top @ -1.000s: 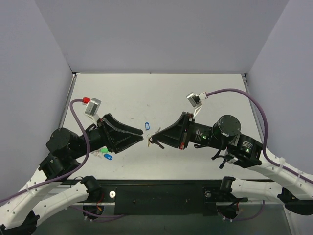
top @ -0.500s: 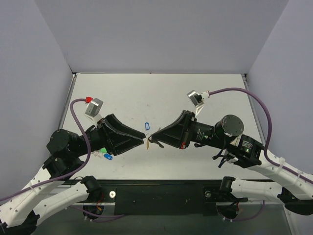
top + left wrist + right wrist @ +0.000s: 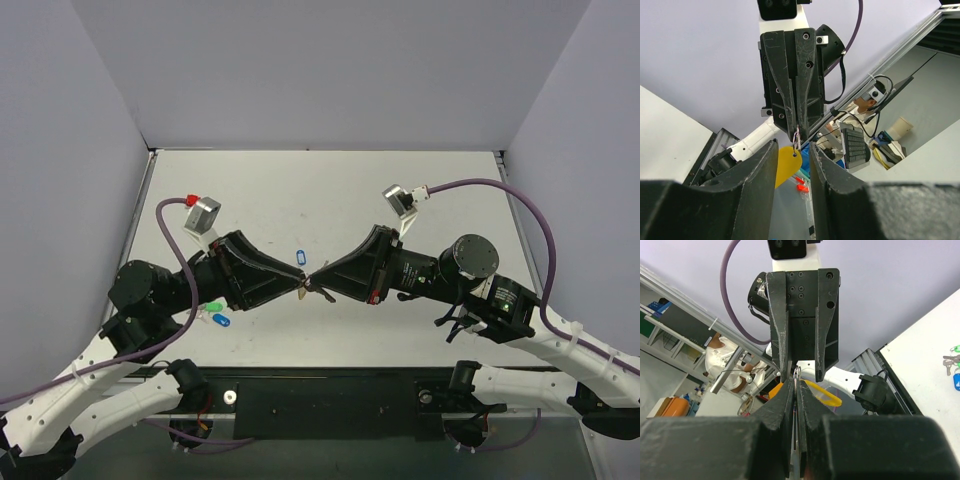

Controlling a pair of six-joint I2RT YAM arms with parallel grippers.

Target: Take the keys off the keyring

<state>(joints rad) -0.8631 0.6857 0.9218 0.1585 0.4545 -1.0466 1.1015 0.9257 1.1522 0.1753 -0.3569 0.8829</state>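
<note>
No writing, number, brand mark or sign can be read in any view. The yellow keyring (image 3: 785, 167), seen between the fingers of the left gripper (image 3: 793, 147), shows no lettering on its face. The blue tag (image 3: 301, 257), just past the fingertips in the top view, is too small to tell whether it carries any label.
</note>
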